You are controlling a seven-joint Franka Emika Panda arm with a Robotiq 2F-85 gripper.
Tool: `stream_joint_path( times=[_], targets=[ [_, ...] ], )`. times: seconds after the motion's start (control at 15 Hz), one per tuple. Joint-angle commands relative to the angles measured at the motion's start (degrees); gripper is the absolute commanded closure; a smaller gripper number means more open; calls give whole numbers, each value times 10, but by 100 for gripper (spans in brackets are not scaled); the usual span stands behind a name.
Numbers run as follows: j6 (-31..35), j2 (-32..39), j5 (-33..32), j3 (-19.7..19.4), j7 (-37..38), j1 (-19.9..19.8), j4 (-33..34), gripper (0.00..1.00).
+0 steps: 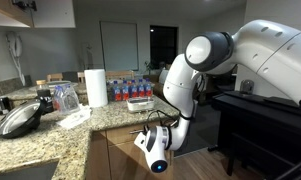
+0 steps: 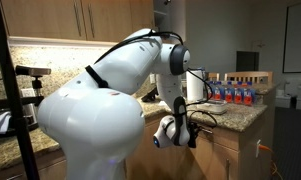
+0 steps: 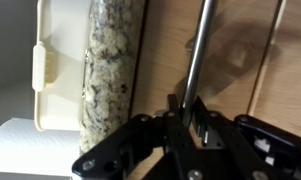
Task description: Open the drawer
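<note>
Gripper [image 3: 188, 108] straddles the drawer's [image 3: 165, 50] bar handle [image 3: 195, 55], which runs parallel to the counter's [image 3: 110, 70] front edge; jaws narrow, firm grip unclear

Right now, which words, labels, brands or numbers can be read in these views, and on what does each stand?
No text can be read in any view.
Bottles on the counter: they have red labels, too small and blurred to read in both exterior views.
</note>
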Motion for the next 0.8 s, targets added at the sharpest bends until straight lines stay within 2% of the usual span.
stream_joint_path(
  times=[0.0,0.27,0.53,0.73],
  targets=[
    [-18,-3,-14,7,9,8,-33,89],
    [-38,7,-4,-18,28,43,-29,89],
    [-42,13,-5,-74,79,103,-32,89],
    [-55,21,-5,-96,107,125,-32,90]
  ],
)
